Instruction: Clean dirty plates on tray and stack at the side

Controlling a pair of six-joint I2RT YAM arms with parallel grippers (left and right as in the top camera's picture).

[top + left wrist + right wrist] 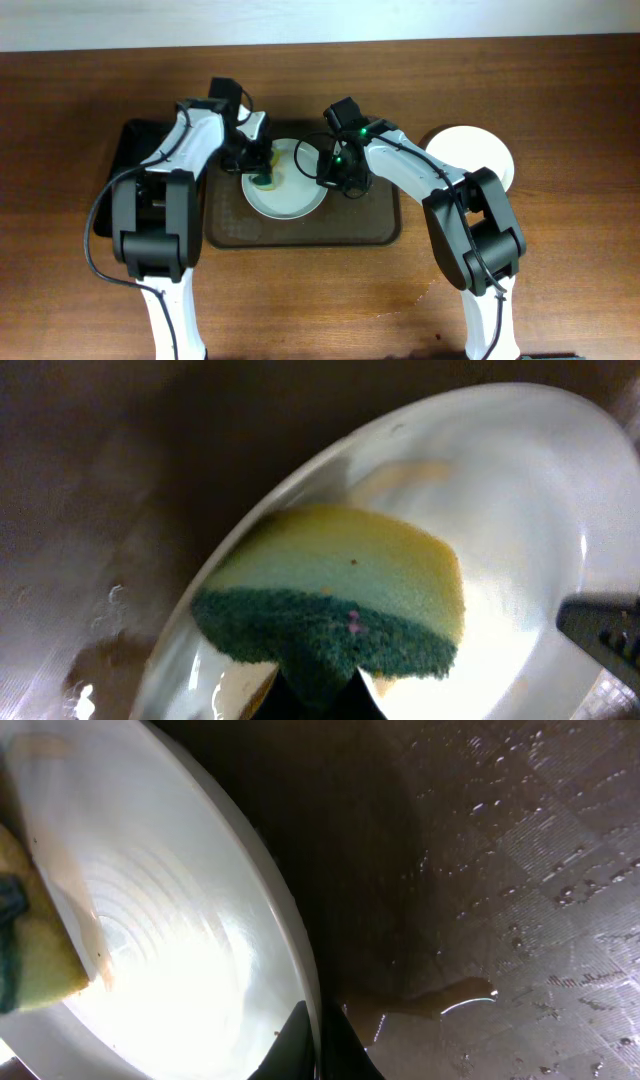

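Observation:
A white plate (292, 192) lies on the dark-brown tray (375, 222). My left gripper (262, 168) is shut on a yellow-and-green sponge (265, 180) that rests on the plate's left part; the left wrist view shows the sponge (340, 600) on the plate (520, 510), with a faint orange smear beside it. My right gripper (335, 175) is shut on the plate's right rim, one finger on each side of it in the right wrist view (318, 1045). A second white plate (478, 152) lies on the table to the right of the tray. A third plate is not in view.
A smaller black tray (128, 150) lies left of the brown tray, under my left arm. The brown tray's floor is wet, with drops and a small puddle (450, 995). Wooden table (320, 310) all round.

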